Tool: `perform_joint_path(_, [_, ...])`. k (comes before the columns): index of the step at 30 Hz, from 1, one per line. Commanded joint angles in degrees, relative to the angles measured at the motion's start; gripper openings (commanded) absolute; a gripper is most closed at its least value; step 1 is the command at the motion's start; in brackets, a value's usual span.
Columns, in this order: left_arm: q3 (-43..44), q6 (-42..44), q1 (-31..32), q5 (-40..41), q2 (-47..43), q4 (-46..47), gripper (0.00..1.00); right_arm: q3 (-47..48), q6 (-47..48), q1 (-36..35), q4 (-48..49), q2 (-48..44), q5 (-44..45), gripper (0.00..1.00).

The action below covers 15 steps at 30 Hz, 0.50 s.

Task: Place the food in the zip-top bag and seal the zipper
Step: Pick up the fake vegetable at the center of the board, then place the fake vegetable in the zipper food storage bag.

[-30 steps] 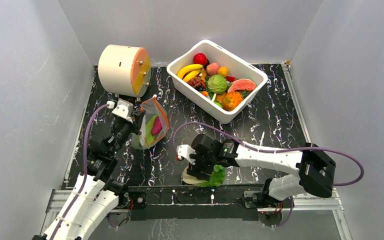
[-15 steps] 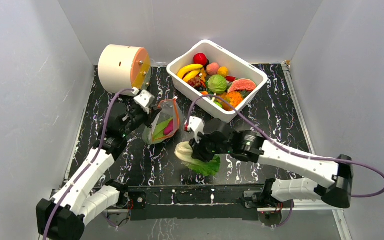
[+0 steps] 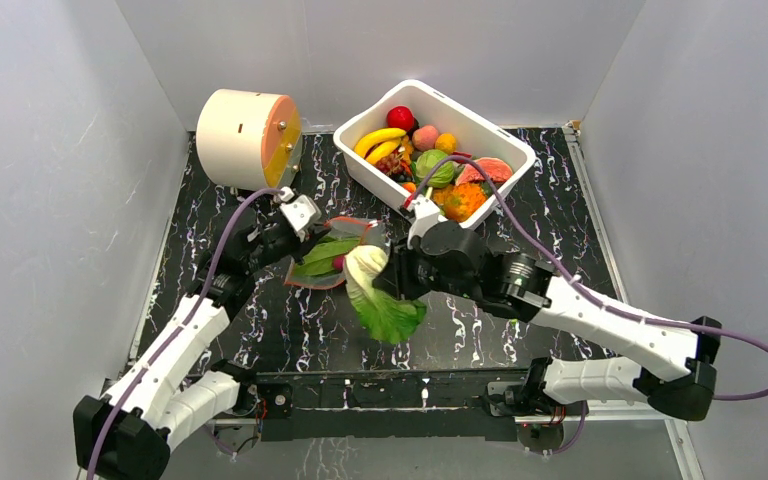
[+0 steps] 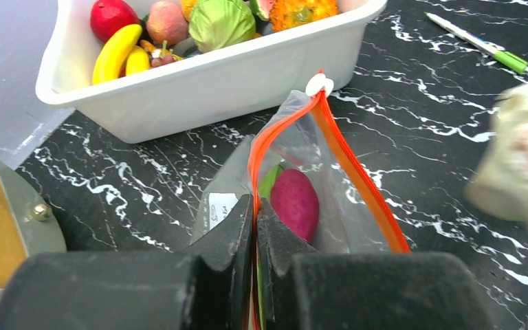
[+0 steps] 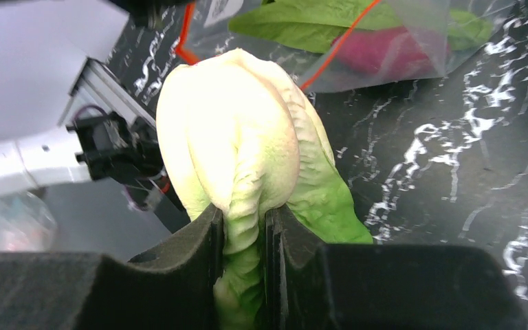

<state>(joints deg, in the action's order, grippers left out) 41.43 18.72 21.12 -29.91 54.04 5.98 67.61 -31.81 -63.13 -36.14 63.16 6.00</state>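
The clear zip-top bag (image 3: 332,256) lies left of centre with its orange-red zipper (image 4: 357,175) gaping. Inside it are a green leaf (image 3: 322,254) and a pink piece (image 4: 294,200). My left gripper (image 4: 255,220) is shut on the zipper strip at the bag's mouth. My right gripper (image 5: 244,234) is shut on a pale green leafy cabbage (image 5: 237,144) and holds it in the air just right of the bag's mouth (image 3: 368,275). The bag also shows in the right wrist view (image 5: 385,41), beyond the cabbage.
A white tub (image 3: 480,205) at the back holds banana, red, orange and green toy food. A cream cylinder with an orange face (image 3: 245,140) stands at the back left. A green-tipped pen (image 4: 478,42) lies on the black marbled mat in front of the tub.
My right gripper lifted the cabbage off the front of the table and carried it up and left to the bag. My left gripper swung the bag toward centre and tipped it lower.
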Motion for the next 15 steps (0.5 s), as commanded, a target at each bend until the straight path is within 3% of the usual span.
perform_joint_path(1, [-2.41,-1.04,0.35,-4.14,-4.22,-1.90,0.04,-0.79,-13.16,0.20,12.08,3.35,0.44,0.12])
perform_joint_path(11, [-3.15,-1.40,0.39,-3.50,-9.82,-11.33,0.12,-6.32,-26.00,0.68,20.67,10.18,-2.80,0.10])
perform_joint_path(15, [-3.89,-0.76,0.40,-1.22,-11.53,-13.98,0.10,-8.61,-28.48,0.73,20.79,10.21,-0.23,0.10])
